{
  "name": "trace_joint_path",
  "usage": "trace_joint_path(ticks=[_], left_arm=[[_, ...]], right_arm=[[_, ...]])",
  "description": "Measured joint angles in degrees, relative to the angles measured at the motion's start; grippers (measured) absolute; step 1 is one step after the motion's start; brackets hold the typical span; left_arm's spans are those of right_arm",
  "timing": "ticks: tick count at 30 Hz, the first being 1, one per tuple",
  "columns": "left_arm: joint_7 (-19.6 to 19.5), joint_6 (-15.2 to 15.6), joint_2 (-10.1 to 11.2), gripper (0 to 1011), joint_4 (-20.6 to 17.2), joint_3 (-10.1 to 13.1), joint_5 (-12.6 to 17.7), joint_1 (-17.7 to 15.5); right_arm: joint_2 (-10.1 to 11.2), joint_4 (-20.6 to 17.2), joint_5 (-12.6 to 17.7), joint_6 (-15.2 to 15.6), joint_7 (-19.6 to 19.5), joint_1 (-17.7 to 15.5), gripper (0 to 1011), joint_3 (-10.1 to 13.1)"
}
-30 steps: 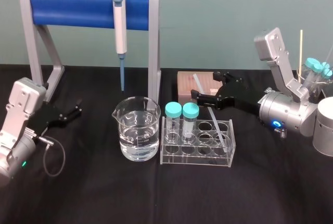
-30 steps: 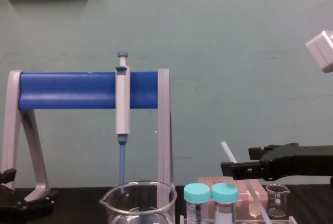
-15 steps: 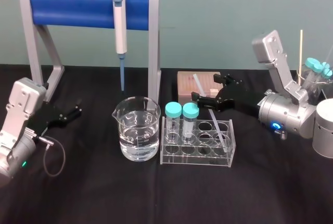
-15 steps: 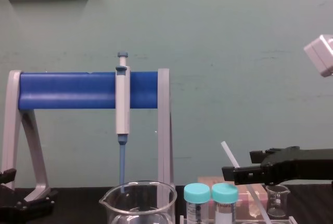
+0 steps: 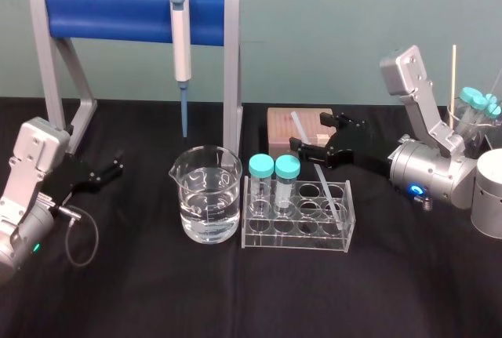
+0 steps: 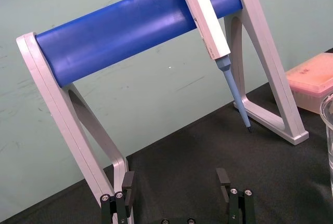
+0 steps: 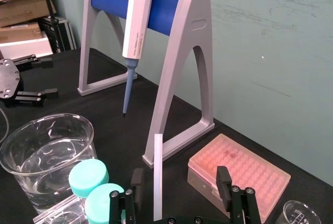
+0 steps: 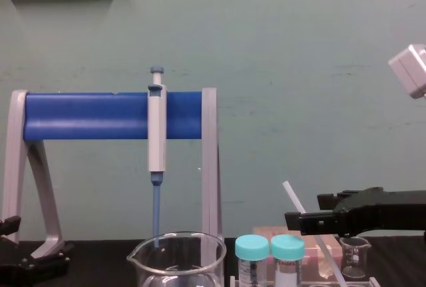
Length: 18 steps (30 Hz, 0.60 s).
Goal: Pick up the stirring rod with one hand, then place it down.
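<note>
Thin translucent stirring rod (image 7: 157,174), leaning aslant

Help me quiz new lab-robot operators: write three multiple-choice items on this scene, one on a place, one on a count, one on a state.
1. Where is the lower end of the thin white translucent stirring rod?
A. in the clear plastic tube rack
B. in the glass beaker of water
C. flat on the black table

2. How many teal-capped tubes stand in that rack?
A. one
B. two
C. four

3. How is the black right end effector?
A. shut on the rod
B. open, a finger on each side of the rod
C. open, far from the rod

Key: 1 A, the rod leans up out of a rack hole. 2 B, two teal caps stand side by side at the rack's left end. 3 B, the right wrist view shows the rod in the gap between spread fingers. The left end effector rests open, idle, on the robot's left.
</note>
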Motion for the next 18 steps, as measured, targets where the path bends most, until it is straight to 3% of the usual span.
trace_joint_path(ticks=[13,18], left_arm=[[0.00,0.00,0.00,1000,0.00,0.00,0.00,0.00],[0.00,0.00,0.00,1000,0.00,0.00,0.00,0.00]], right_arm=[[0.00,0.02,0.12,-0.05,0.07,0.00,567,0.06],[0.00,0.03,0.17,-0.05,0.10,0.00,362,0.07]])
